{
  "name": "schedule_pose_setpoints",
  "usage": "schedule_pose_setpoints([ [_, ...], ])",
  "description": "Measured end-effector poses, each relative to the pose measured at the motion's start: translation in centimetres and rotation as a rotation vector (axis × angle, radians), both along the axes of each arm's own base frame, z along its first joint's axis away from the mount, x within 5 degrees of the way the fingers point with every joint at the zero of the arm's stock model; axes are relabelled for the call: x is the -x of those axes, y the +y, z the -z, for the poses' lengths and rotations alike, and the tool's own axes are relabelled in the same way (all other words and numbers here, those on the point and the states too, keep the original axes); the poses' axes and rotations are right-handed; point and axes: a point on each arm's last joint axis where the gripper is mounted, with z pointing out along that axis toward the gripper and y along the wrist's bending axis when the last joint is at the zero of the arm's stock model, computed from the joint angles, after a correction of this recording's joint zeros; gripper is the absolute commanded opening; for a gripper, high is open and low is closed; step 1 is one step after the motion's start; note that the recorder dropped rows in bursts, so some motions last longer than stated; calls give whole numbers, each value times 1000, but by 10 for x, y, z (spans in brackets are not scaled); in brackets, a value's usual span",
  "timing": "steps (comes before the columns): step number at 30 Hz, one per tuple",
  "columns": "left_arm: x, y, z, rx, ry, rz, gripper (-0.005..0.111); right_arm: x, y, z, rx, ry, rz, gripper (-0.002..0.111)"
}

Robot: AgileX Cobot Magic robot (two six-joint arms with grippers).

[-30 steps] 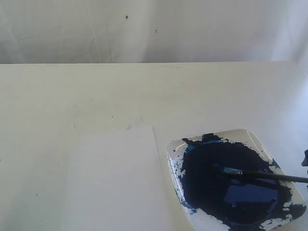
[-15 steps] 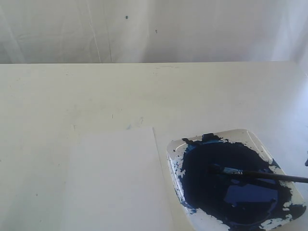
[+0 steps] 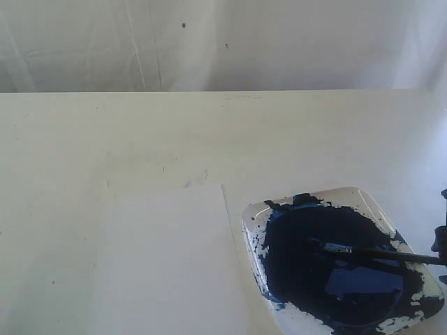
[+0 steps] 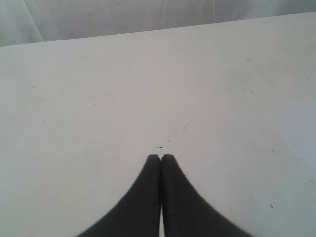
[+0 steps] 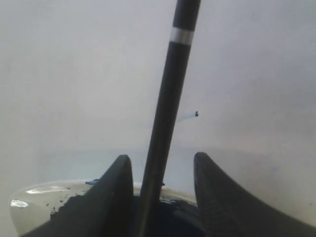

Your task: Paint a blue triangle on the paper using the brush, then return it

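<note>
The brush (image 3: pixel 377 254) lies across the white paint tray (image 3: pixel 363 194), its tip in the dark blue paint and its black handle reaching off to the right. My right gripper (image 5: pixel 162 156) is open around the handle (image 5: pixel 168 108). One finger is close to the handle and the other stands clear of it. In the exterior view only an edge of this gripper (image 3: pixel 441 241) shows. The paper (image 3: pixel 167 258) lies left of the tray, blank white. The blue triangle is not in view. My left gripper (image 4: pixel 161 156) is shut on nothing, over bare table.
The cream table (image 3: pixel 209 132) stretches back to a white cloth backdrop (image 3: pixel 223 42). The pool of blue paint (image 3: pixel 328 272) fills most of the tray, and a few small paint specks mark the table near the paper's far edge.
A little more of my right gripper has come into the exterior view at the right edge, beside the handle's end. The brush has barely shifted in the tray.
</note>
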Motion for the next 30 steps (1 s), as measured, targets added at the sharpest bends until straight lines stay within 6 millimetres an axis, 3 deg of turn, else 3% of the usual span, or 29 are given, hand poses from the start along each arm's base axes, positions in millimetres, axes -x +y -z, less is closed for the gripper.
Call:
schedule_pose_setpoints([
  [30,0,0,0,0,0,0,0,-11,-13,13,-58,-14,56,38],
])
